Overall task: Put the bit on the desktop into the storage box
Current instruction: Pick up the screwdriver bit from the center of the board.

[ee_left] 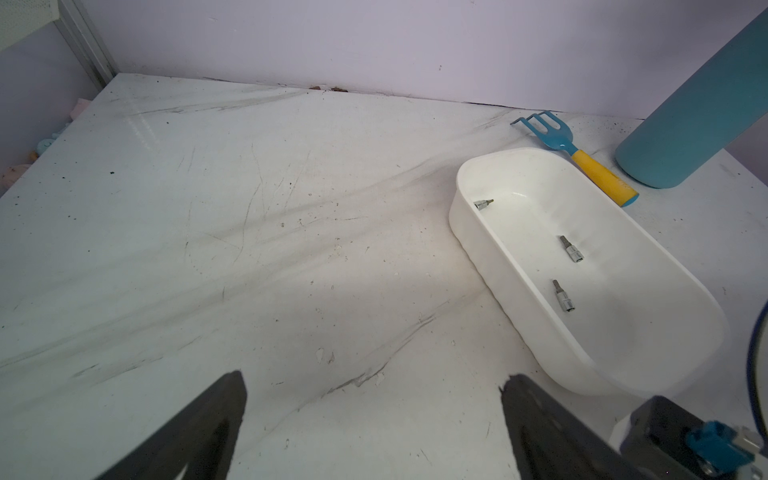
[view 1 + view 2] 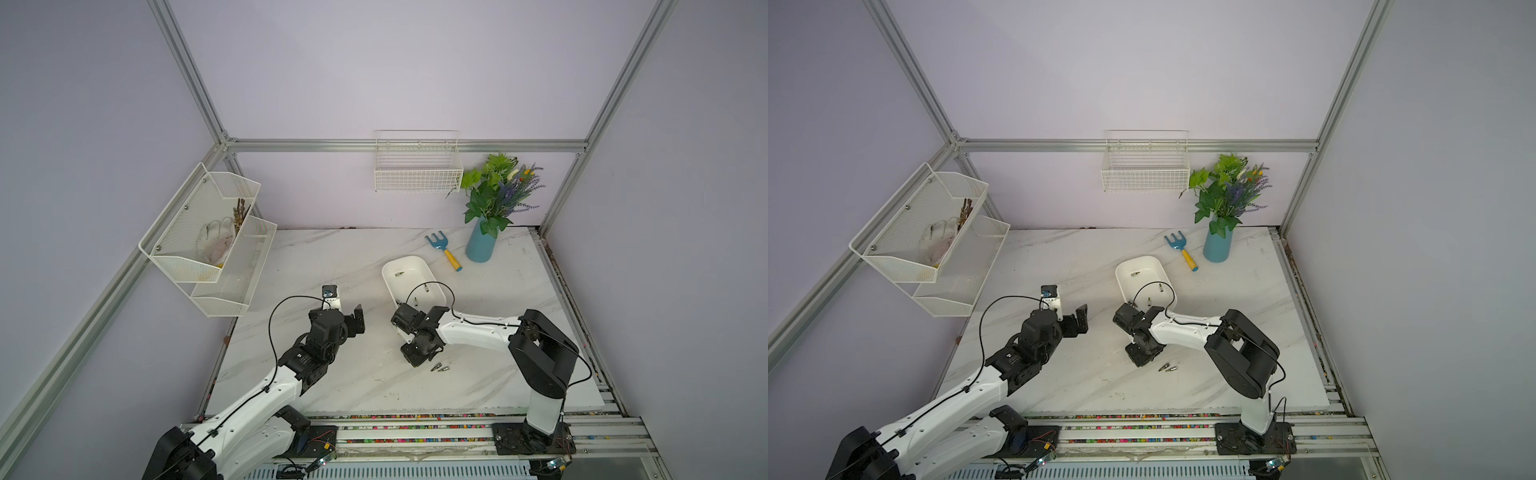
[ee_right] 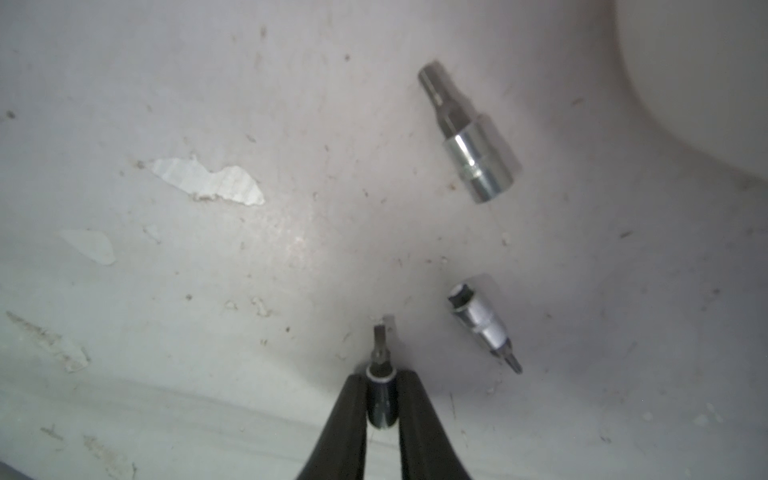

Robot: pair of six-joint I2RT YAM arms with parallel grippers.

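In the right wrist view, my right gripper (image 3: 380,380) is shut on a small steel bit (image 3: 380,399), its tip pointing at the marble desktop. Two more bits (image 3: 473,137) (image 3: 484,328) lie loose just beyond it, and both top views show this pair (image 2: 440,368) (image 2: 1168,368) beside the right gripper (image 2: 422,358). The white storage box (image 2: 409,262) (image 2: 1142,264) (image 1: 623,316) sits behind the right arm with three bits inside. My left gripper (image 2: 347,314) (image 1: 374,378) hovers left of the box, open and empty.
A blue hand rake with a yellow handle (image 2: 442,249) and a blue vase of plants (image 2: 480,245) stand behind the box. A white wire basket (image 2: 417,170) hangs on the back wall. A two-tier mesh rack (image 2: 208,241) hangs at the left.
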